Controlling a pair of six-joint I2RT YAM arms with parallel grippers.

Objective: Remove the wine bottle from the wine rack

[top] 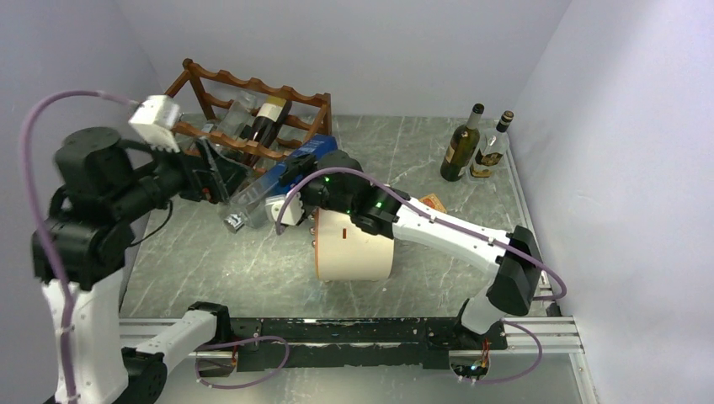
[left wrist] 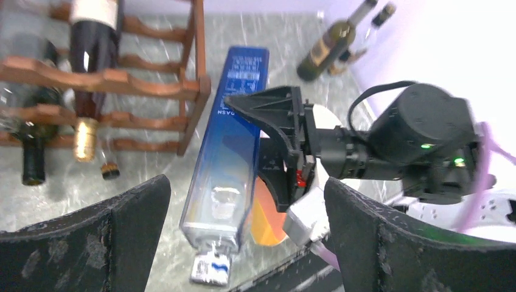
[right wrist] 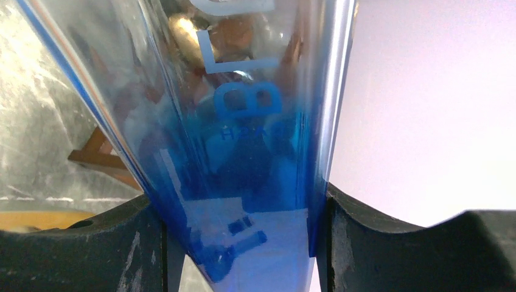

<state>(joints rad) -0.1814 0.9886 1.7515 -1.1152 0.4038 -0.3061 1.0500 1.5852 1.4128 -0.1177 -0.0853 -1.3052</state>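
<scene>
Right gripper (top: 293, 168) clamps the blue bottle (left wrist: 228, 158) just outside the rack (left wrist: 122, 82), probably to set it down; left gripper (top: 215, 172) hangs open.

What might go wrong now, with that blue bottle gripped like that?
The smooth glass blue bottle is pinched only between the right fingers, tilted cap-down, so it may slip. Its upper end sits close to the wine rack, so a swing might knock it. The open left fingers hover nearby and might bump it.
</scene>
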